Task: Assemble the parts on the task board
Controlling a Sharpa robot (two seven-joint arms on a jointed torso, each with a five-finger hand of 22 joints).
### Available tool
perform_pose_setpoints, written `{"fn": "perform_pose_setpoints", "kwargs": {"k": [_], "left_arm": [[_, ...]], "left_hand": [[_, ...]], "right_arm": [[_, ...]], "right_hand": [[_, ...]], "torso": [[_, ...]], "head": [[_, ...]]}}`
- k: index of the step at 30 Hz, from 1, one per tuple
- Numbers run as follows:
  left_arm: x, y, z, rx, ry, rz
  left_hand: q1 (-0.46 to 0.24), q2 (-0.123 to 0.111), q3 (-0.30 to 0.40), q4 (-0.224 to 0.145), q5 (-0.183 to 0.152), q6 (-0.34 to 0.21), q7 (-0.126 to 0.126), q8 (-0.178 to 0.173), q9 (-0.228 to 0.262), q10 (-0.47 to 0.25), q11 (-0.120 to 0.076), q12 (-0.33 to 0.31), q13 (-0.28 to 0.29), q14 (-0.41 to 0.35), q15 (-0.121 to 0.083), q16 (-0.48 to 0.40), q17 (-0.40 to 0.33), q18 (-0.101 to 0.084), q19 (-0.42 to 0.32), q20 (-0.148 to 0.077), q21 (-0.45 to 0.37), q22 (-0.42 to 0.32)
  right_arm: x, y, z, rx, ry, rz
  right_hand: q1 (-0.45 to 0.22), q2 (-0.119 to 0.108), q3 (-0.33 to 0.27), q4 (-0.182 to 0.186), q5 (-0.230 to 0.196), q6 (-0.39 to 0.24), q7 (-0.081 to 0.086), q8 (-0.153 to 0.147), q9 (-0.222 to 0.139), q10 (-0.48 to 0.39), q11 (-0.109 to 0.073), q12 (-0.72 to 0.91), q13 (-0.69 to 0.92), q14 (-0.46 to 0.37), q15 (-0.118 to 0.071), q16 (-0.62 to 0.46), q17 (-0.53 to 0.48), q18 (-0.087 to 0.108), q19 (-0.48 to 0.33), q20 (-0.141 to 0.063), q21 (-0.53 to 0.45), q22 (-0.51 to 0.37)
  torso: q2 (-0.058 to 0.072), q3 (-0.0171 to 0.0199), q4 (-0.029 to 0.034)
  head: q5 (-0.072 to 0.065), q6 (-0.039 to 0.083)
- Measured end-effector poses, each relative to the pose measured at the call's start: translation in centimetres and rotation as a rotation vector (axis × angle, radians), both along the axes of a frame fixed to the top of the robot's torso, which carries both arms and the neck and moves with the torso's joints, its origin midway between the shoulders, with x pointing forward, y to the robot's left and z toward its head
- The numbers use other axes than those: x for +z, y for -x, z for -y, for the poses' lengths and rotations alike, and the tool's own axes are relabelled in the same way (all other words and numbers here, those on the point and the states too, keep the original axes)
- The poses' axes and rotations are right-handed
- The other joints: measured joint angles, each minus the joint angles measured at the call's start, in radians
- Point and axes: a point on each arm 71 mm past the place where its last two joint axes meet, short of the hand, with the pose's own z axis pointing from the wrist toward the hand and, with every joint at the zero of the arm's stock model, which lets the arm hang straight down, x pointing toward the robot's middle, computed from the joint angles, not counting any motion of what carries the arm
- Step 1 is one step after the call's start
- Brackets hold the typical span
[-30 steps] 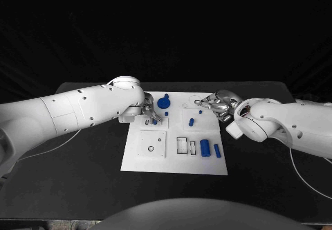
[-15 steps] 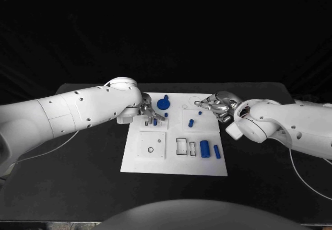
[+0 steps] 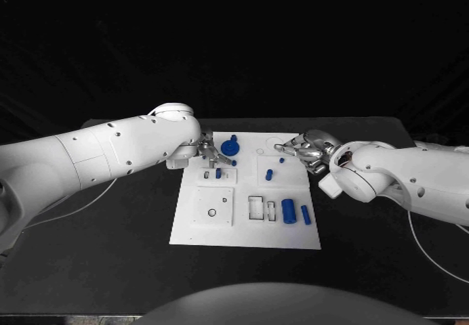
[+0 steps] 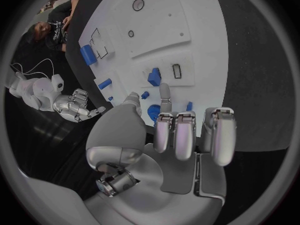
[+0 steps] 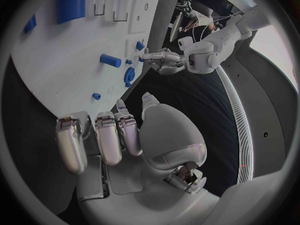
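Left to right, you see: left hand (image 3: 213, 154) over the board's (image 3: 245, 230) far left, fingers curled, empty, beside the round part (image 3: 230, 145); a small part (image 3: 218, 173) standing in a recess; loose parts (image 3: 289, 210) by rectangular slots; right hand (image 3: 303, 147), half hidden, fingers curled, empty.

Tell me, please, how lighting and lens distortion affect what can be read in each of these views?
Head view: the white board is bright and evenly lit against the black table, with straight edges, and the blue parts stand out. Left wrist view: fisheye bends the board's edges, and the left hand looms large in front. Right wrist view: the same bending of the board, with highlights on the right hand's fingers.
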Motion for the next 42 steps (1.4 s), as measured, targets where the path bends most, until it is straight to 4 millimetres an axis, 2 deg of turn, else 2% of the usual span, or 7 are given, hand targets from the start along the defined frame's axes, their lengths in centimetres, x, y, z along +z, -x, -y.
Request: {"fn": "perform_pose_setpoints", "kwargs": {"k": [6,10,15,27,37,41,42], "left_arm": [[0.0,-0.5,0.0,0.001,-0.016,-0.011],[0.0,-0.8,-0.2,0.003,-0.03,-0.021],[0.0,-1.0,-0.4,0.001,-0.047,-0.038],[-0.1,-1.1,-0.3,-0.019,-0.054,-0.06],[-0.1,-1.1,0.4,-0.038,-0.042,-0.069],[-0.1,-1.1,0.7,-0.043,-0.038,-0.07],[-0.1,-1.1,0.7,-0.043,-0.038,-0.07]], "left_hand": [[0.027,0.006,0.0,0.0,0.044,-0.006,-0.006,0.018,0.039,0.002,-0.005,0.0,0.0,-0.004,-0.004,0.0,0.0,0.0,0.0,0.0,0.0,0.0],[0.031,0.01,-0.003,0.003,0.054,-0.006,-0.006,0.028,0.055,-0.001,-0.008,0.0,0.0,-0.004,-0.004,0.0,0.0,0.0,0.0,0.0,0.0,0.0],[0.059,0.014,-0.003,0.003,0.059,-0.013,-0.013,0.032,0.074,0.002,-0.012,0.0,0.0,0.0,-0.007,0.0,0.0,0.0,0.0,-0.007,0.0,0.0],[0.068,0.023,-0.003,0.003,0.059,-0.016,-0.016,0.032,0.081,0.002,-0.012,0.0,0.0,0.0,-0.007,0.0,0.0,0.0,0.0,-0.007,0.0,0.0],[0.09,0.037,-0.003,0.003,0.059,-0.024,-0.016,0.032,0.092,0.002,-0.012,0.0,0.001,-0.004,-0.011,0.0,0.0,0.0,0.0,-0.007,0.0,0.0],[0.118,0.048,0.004,-0.002,0.059,-0.028,-0.02,0.032,0.099,0.002,-0.012,0.0,0.001,-0.004,-0.011,0.0,0.0,0.0,0.0,-0.007,0.0,0.0],[0.124,0.044,0.006,0.0,0.059,-0.031,-0.019,0.032,0.1,0.002,-0.012,0.0,0.001,-0.004,-0.011,0.0,0.0,0.0,0.0,-0.007,0.0,0.0]], "right_arm": [[0.0,0.0,0.0,0.0,0.001,-0.002],[-0.1,0.0,0.0,0.0,0.002,-0.003],[-0.1,0.0,-0.1,0.002,0.001,-0.006],[-0.2,0.0,-0.2,0.004,0.002,-0.009],[-0.2,0.0,-0.3,0.005,0.002,-0.009],[-0.2,0.0,-0.3,0.005,0.001,-0.009],[-0.2,0.0,-0.3,0.005,0.001,-0.009]], "right_hand": [[0.0,0.0,0.0,0.0,0.0,0.0,0.0,0.0,0.0,0.0,0.0,0.0,0.0,0.0,0.0,0.0,0.0,0.0,0.0,0.0,0.0,0.0],[0.0,0.0,0.0,0.0,0.004,0.0,0.0,0.0,0.0,0.0,0.0,0.0,-0.001,0.0,0.0,0.0,0.001,0.0,0.0,0.0,0.0,0.0],[0.0,0.0,0.0,0.0,0.004,0.0,0.0,0.0,0.0,0.0,0.0,0.0,-0.001,0.0,0.0,0.0,0.001,0.0,0.0,0.0,0.0,0.0],[0.0,0.0,0.0,0.0,0.004,0.0,0.0,0.004,0.0,0.0,0.0,0.0,-0.001,0.0,0.0,0.0,0.001,0.0,0.0,0.0,0.0,0.0],[0.0,0.0,0.0,0.0,0.004,0.0,0.0,0.004,0.0,0.0,0.0,0.0,-0.001,0.0,0.0,0.0,0.001,0.0,0.0,0.0,0.0,0.0],[0.0,0.0,0.0,0.0,0.004,0.0,0.0,0.004,0.0,0.0,0.0,0.0,-0.001,0.0,0.0,0.0,0.0,0.0,0.0,0.0,0.0,0.0],[0.0,0.0,0.0,0.0,0.004,0.0,0.0,0.004,0.0,0.0,0.0,0.0,-0.001,0.0,0.0,0.0,0.0,0.0,0.0,0.0,0.0,0.0]], "torso": [[0.0,0.0,0.0],[0.001,0.0003,0.0],[0.001,0.0005,0.0007],[0.0,-0.0002,0.0018],[0.0,-0.0001,0.0016],[0.0,-0.0002,0.0016],[0.0,-0.0001,0.0016]], "head": [[-0.001,-0.002],[-0.002,-0.002],[-0.002,-0.004],[-0.003,-0.009],[-0.005,-0.007],[-0.005,-0.006],[-0.004,-0.006]]}}
